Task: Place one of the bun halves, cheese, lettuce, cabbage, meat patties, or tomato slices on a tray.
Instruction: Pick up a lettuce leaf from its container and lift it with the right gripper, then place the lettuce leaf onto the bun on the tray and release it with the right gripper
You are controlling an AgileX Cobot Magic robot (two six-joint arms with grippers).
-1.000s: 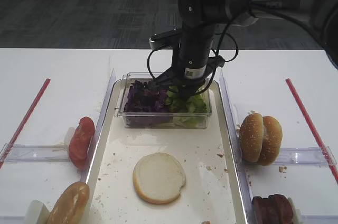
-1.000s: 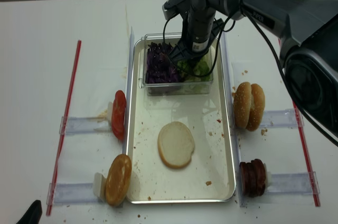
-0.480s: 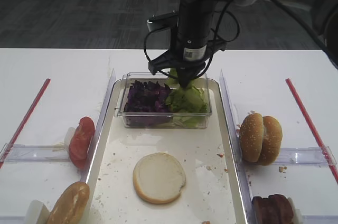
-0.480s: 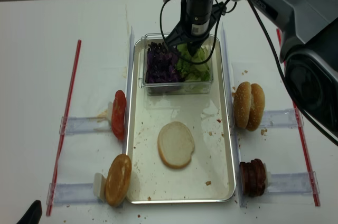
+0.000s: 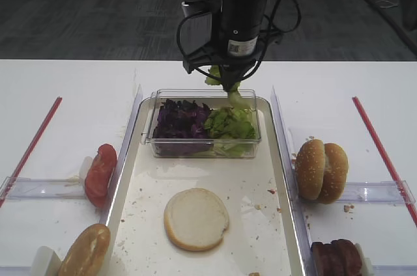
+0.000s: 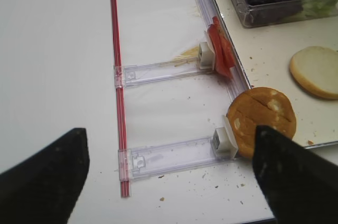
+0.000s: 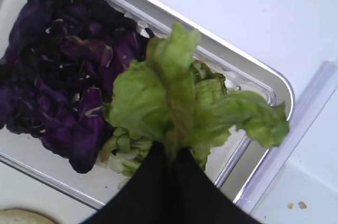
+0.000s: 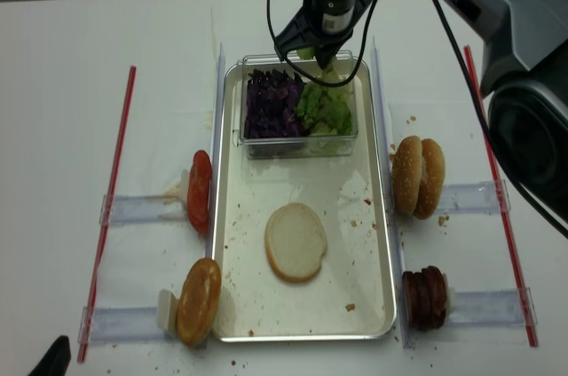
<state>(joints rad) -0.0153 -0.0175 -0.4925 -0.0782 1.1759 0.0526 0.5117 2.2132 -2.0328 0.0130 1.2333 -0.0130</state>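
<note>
Lettuce (image 7: 179,102) pinched in right gripper (image 7: 169,155), label unreadable

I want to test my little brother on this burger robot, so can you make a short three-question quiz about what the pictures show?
1. True or false: the right gripper is shut on a lettuce leaf.
2. What lies flat on the tray? A) a tomato slice B) a bun half with its pale cut face up C) a meat patty
3. Fill in: inside the clear box, the dark purple heap beside the green leaves is ____.

Key: 1 true; 2 B; 3 cabbage.
</note>
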